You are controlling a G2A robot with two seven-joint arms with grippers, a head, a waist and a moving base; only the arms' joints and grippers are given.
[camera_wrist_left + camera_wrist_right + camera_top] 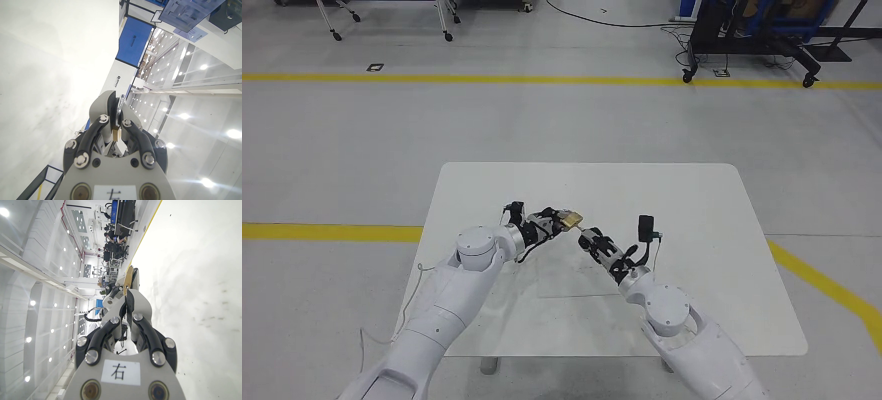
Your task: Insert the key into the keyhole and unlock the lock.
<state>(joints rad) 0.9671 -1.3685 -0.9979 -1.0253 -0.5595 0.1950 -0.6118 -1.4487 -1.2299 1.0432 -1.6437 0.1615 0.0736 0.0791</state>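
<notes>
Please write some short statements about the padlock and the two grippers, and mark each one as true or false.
1. The left gripper is shut on the padlock. True.
2. The padlock lies flat on the table. False: it is held up above the table, in the left gripper.
3. The right gripper is wide open. False: its fingers are closed together, with the tips right at the padlock's keyhole end.
4. The two grippers meet over the white table. True.
</notes>
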